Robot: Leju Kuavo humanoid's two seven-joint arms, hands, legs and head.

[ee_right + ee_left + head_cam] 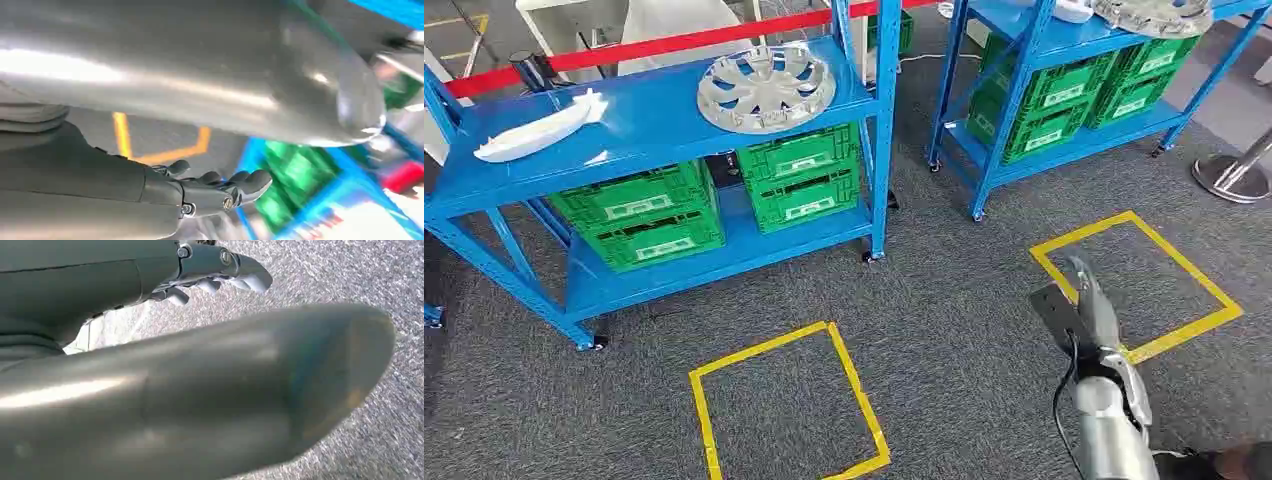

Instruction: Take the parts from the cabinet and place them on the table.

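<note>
**Robot standing in front of the blue racks, both hands holding nothing**

The right hand (1092,300) is sticking out over the grey carpet floor (964,300), in front of the robot. Its fingers (240,185) are lying stretched out side by side, a little bent, and nothing is sitting in them. The silver right arm (1114,430) is coming up from below. The left hand (220,270) is hanging over the same grey carpet. Its fingers (250,280) are also sticking out loosely, and they are holding nothing.

The nearest landmark is the big blue metal rack (654,130). The right hand is well apart from it, off to its right and closer to the robot. The hand is hanging at the edge of a yellow tape square (1134,285) on the floor. A second yellow tape square (784,400) is lying on the carpet just in front of the rack.

The parts are lying on the rack's top shelf. A round silver wheel cover (766,88) is lying flat near the right end. A long white plastic part (536,130) is lying near the left end. Green plastic crates (714,200) are sitting stacked on the shelf below them.

A second blue rack (1074,80) is standing to the right of the first one, with more green crates (1074,95) and another silver wheel cover (1154,15) on top. A red barrier tape (654,42) is running behind the first rack.
</note>
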